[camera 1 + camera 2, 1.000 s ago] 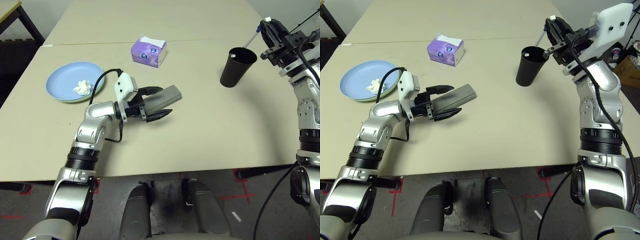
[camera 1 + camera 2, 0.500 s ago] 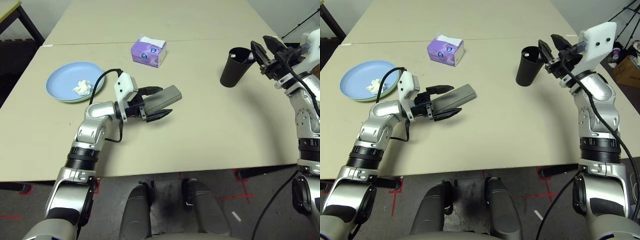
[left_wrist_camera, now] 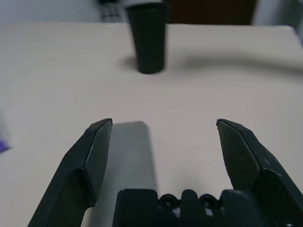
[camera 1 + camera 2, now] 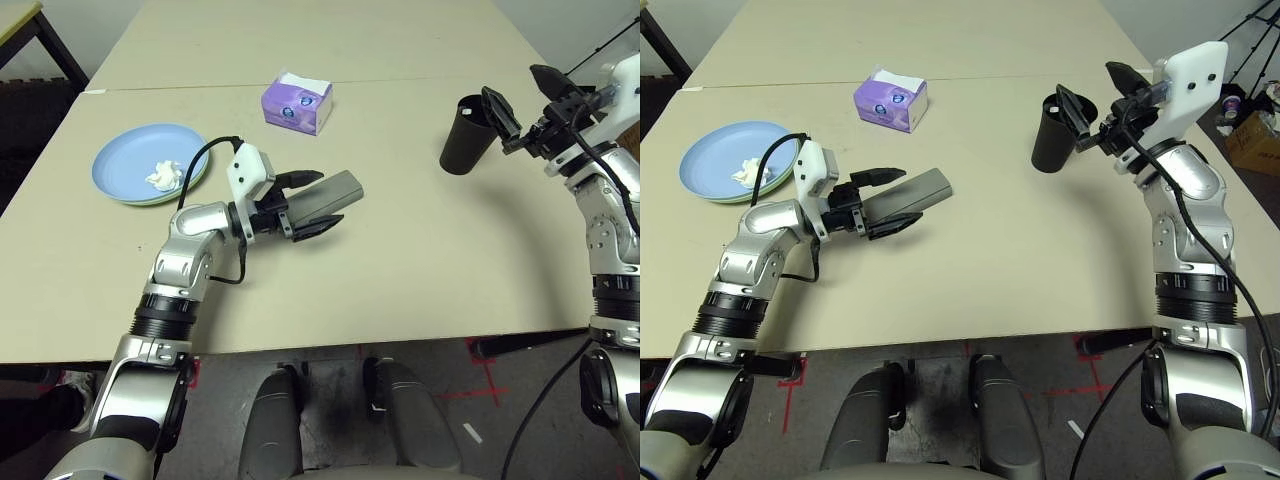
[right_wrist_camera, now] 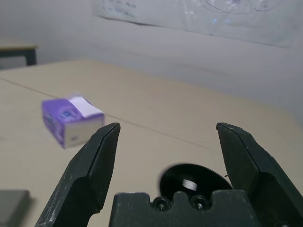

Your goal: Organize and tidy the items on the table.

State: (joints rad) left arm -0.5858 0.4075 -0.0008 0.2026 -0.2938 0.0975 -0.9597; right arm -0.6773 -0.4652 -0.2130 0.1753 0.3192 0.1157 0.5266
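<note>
My right gripper wide, empty, just beside upright cup; careless wrist swing could topple it. My left gripper wide above grey case on table; lowering it might shove case aside.

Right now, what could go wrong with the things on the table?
The right gripper is open close by the black cup; a sideways move might tip it.
The left gripper has its open fingers above the grey case; lowering that arm could push the case along the table.
</note>
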